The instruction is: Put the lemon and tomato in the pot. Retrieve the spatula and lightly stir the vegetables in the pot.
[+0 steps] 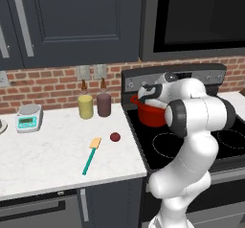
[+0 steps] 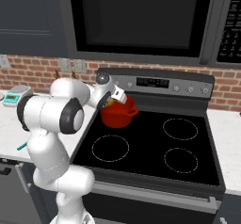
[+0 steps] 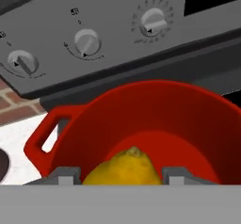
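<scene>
The red pot (image 1: 154, 117) (image 2: 118, 117) stands on the stove's rear left burner. My gripper (image 1: 147, 99) (image 2: 112, 102) (image 3: 117, 177) hangs just above its open mouth, shut on the yellow lemon (image 3: 124, 168) (image 2: 108, 104), which sits between the two fingertips over the pot's rim (image 3: 155, 87). On the white counter left of the stove lies the dark red tomato (image 1: 115, 137). Beside it rests the spatula (image 1: 90, 156) (image 2: 21, 147), with its teal handle toward the counter's front and its pale-orange blade toward the tomato.
A pale-yellow bottle (image 1: 85, 105) and a dark maroon bottle (image 1: 104, 103) stand against the brick wall. A kitchen scale (image 1: 28, 117) (image 2: 12, 98) is at the counter's left. The stove's control panel with knobs (image 3: 87, 43) rises right behind the pot.
</scene>
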### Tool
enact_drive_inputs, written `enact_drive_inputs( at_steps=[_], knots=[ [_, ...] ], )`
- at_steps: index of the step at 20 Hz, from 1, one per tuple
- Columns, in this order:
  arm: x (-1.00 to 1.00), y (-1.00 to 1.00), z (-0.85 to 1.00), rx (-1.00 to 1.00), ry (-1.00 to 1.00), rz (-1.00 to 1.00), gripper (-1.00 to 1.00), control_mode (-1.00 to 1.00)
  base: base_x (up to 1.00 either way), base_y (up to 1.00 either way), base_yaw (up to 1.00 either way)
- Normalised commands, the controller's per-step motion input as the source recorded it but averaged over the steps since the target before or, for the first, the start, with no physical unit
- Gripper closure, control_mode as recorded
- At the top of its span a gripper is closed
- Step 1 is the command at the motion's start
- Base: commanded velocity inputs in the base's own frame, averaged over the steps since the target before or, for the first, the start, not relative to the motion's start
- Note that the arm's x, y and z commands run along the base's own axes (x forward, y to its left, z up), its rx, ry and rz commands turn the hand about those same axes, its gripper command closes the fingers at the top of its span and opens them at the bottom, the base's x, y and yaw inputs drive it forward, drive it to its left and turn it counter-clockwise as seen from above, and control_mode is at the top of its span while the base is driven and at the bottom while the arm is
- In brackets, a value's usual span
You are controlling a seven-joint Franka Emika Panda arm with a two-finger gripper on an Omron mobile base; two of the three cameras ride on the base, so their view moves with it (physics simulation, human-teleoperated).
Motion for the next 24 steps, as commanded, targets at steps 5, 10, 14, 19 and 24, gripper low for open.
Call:
enact_drive_inputs(
  at_steps=[5, 10, 14, 19, 24],
  knots=[
    [0.4, -0.08, -0.45, 0.0, 0.1, 0.0, 1.0, -1.0, 0.0, 0.0, 0.0],
    [0.28, -0.05, -0.36, 0.0, 0.09, 0.0, 1.0, -1.0, 0.0, 0.0, 0.0],
    [0.4, -0.04, -0.14, 0.0, 0.06, 0.0, 1.0, -1.0, 0.0, 0.0, 0.0],
    [0.59, -0.03, -0.02, 0.0, 0.04, 0.0, 1.0, -1.0, 0.0, 0.0, 0.0],
    [0.4, -0.01, -0.15, 0.0, 0.09, 0.0, 1.0, -1.0, 0.0, 0.0, 0.0]
  ],
)
